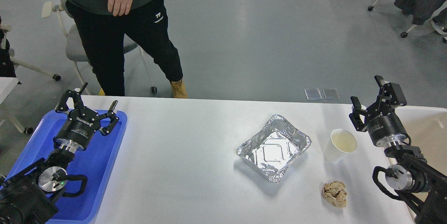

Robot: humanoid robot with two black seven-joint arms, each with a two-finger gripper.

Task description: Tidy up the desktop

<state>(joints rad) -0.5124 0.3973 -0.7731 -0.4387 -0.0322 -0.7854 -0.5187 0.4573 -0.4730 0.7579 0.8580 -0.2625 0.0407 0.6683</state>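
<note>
Crumpled brown paper (pixel 335 193) is seen at 5 o'clock on the worktop (pixel 181 168); light, squishy, probably best pinched mid-wad. Both the left end effector (pixel 96 102) and the right end effector (pixel 367 94) are held wide, empty.

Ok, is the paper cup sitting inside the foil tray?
No, the cup stands on the desktop just right of the foil tray, with a gap between them.

Both arms are black with shiny silver wrist rings. The left gripper (pixel 93 107) carries white lettering; black cables loop near each wrist.
</note>
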